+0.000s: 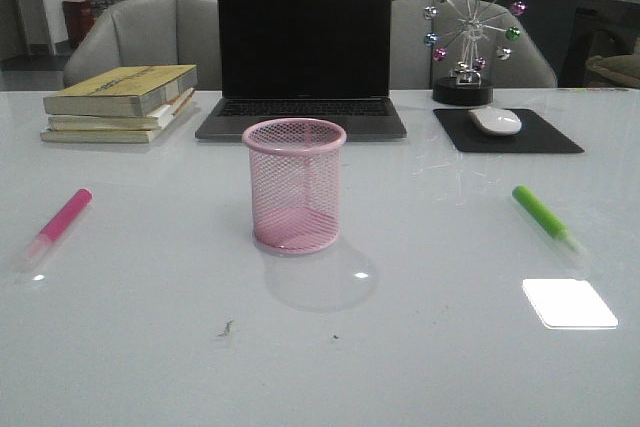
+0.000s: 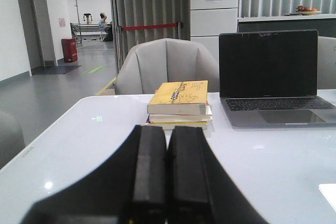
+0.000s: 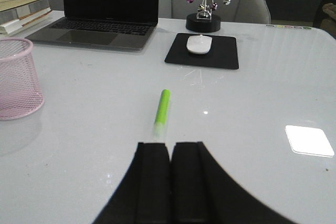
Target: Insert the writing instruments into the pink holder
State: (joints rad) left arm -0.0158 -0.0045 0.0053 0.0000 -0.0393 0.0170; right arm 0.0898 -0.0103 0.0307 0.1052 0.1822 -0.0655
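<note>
Nearest in each wrist view are the grippers themselves. The left gripper [image 2: 166, 182] has its two black fingers pressed together with nothing between them, and the right gripper [image 3: 170, 182] is pressed together and empty as well; neither arm shows in the front view.

On the glossy white surface [image 1: 150, 347], a bright square of reflected light [image 1: 569, 303] lies near the right edge. Just beyond it is the green highlighter [image 1: 545, 217], lying flat, its bright green barrel angled with the clear cap toward the near right. In the right wrist view the same marker [image 3: 161, 109] lies just ahead of the fingertips, not touching them. Opposite, at the left, the pink highlighter [image 1: 59, 225] lies flat too, a hot pink barrel with its whitish cap toward the near left.

Between the two markers, well apart from both, stands the pink holder [image 1: 295, 185]: an upright round cup of pale pink wire mesh with a solid rolled rim and solid base, empty inside.

Farther back sits an open laptop [image 1: 304, 52] with a dark screen, a stack of books [image 1: 121, 103] to its left with a yellow one on top, and to its right a white mouse [image 1: 495, 121] on a black pad [image 1: 540, 137]. Behind the pad is a desk ornament [image 1: 468, 37] with coloured balls on wire spokes, and grey chairs [image 1: 150, 32] stand past the far edge.
</note>
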